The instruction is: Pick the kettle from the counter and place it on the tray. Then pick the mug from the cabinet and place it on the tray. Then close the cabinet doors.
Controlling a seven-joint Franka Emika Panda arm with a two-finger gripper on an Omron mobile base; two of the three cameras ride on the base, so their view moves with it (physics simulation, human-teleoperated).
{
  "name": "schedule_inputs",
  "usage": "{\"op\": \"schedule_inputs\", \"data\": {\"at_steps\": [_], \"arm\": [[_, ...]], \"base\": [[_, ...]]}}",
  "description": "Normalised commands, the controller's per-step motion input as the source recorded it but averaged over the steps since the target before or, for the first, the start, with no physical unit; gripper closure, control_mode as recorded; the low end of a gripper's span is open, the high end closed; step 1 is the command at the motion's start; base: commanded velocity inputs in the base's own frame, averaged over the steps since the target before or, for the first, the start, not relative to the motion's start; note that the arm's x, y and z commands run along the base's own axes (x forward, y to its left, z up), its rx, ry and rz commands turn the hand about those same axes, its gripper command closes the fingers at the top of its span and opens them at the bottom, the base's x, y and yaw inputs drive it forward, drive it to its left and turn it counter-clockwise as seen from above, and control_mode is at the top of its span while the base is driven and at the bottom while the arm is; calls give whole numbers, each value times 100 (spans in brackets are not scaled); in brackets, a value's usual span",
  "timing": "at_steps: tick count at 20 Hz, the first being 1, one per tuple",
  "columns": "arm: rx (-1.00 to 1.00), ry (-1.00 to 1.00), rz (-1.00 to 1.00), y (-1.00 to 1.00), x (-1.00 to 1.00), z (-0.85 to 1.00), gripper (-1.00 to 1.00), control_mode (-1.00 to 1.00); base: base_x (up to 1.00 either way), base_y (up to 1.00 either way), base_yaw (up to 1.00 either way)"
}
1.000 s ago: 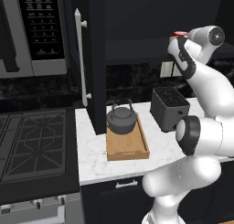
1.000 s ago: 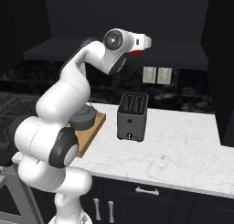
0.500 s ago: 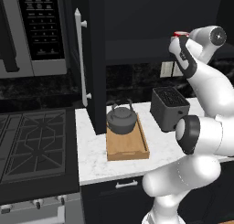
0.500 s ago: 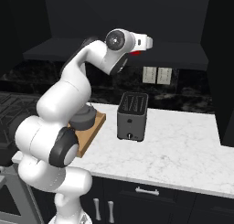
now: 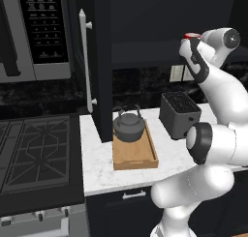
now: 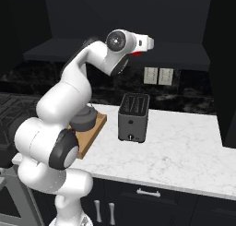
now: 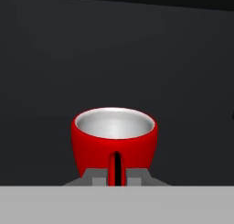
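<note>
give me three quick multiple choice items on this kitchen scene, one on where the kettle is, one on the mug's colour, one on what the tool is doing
1. Where does the kettle sit?
A. on the stovetop
B. on the tray
C. on top of the toaster

2. What colour is the mug outside?
A. red
B. blue
C. green

3. What state is the tool in?
A. wide open over the tray
B. shut on the mug's handle
C. shut on a cabinet door handle

Answers: B, the kettle rests at the tray's far end; A, the hand view shows a red mug, pale inside; B, the fingertips pinch the handle.
</note>
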Motion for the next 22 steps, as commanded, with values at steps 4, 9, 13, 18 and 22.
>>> {"op": "schedule_inputs", "data": {"at_steps": [4,9,13,18,22], "arm": [[0,0,0,0,-23,-2,100,-100],[0,0,0,0,-59,0,100,-100],[0,-1,12,0,-94,0,100,-100],[-1,0,21,2,-100,0,100,-100],[-1,0,25,0,-100,0,100,-100]], "base": [[0,0,0],[0,0,0],[0,0,0],[0,0,0],[0,0,0]]}}
